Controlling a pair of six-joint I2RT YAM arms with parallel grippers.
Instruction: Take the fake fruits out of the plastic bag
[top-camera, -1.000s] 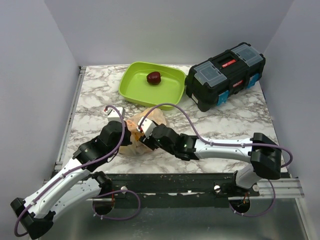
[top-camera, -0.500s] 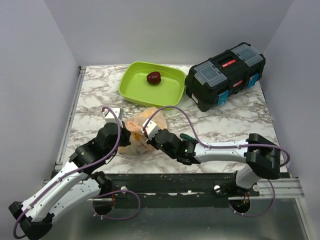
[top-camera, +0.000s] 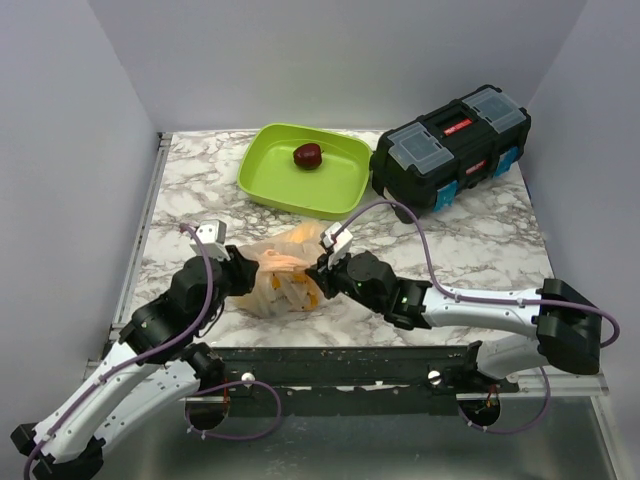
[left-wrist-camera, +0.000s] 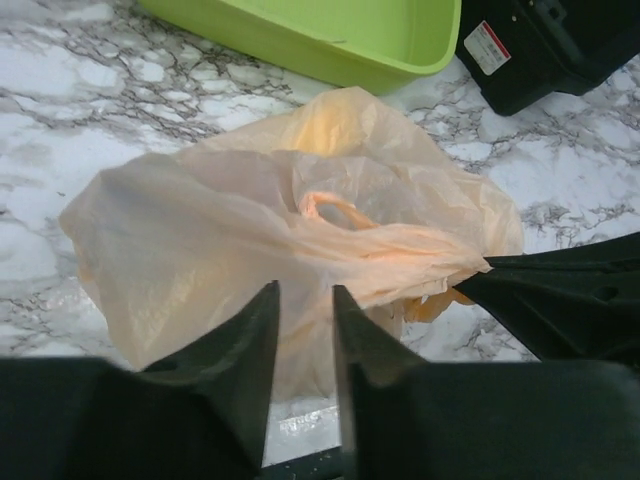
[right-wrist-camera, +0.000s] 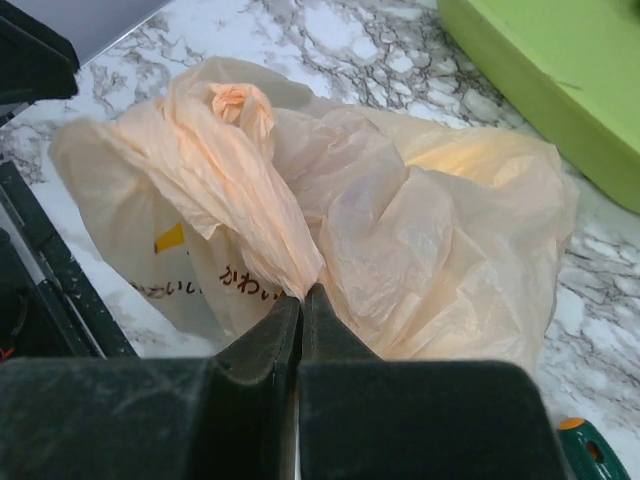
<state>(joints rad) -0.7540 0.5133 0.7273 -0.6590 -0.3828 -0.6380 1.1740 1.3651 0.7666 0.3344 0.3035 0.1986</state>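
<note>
While R pincer (right-wrist-camera: 300, 294) has pinched shut on plastic bag (right-wrist-camera: 410, 230), L pincer (left-wrist-camera: 305, 293) has parted slightly.

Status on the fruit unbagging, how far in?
Done: one dark red fruit lies in the lime-green tray. In hand: the right gripper is shut on a fold of the plastic bag; the left gripper sits at the bag's other side, jaws slightly apart. Left: the bag bulges with yellow shapes showing through, so fruits likely remain inside.
</note>
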